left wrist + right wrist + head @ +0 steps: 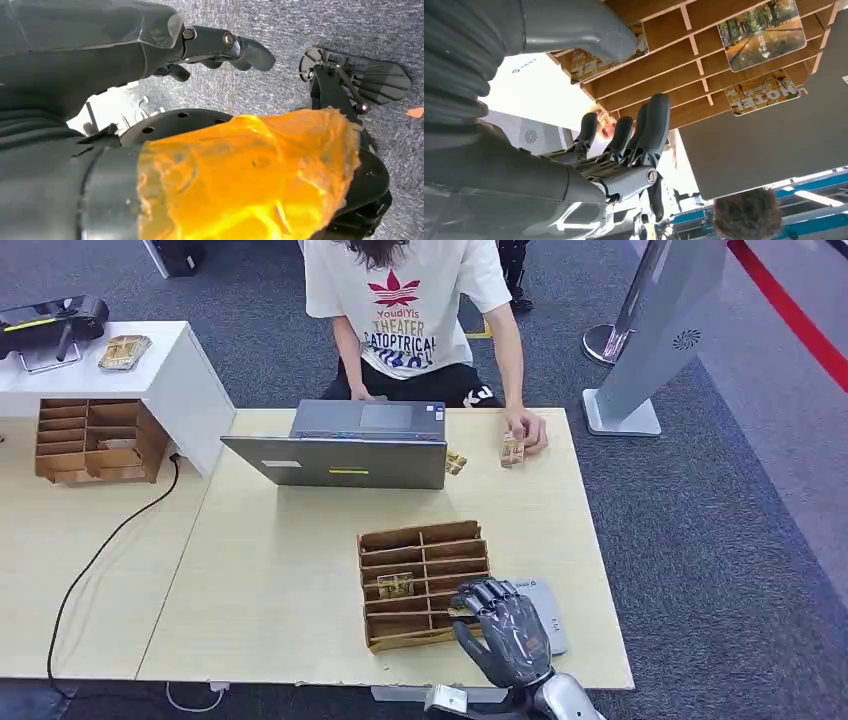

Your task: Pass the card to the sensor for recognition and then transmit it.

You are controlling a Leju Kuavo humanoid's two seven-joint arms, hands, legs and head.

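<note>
right hand (503, 630) fingers spread, left hand (220, 47) hanging

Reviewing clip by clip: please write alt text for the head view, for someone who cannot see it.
The robot's right hand hovers at the near right corner of a wooden card rack on a pale table, fingers spread. Across the table a person sits behind a grey laptop, one hand on a card.

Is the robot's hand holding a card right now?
No, the right hand hovers with spread fingers beside the wooden card rack, gripping nothing.
</note>
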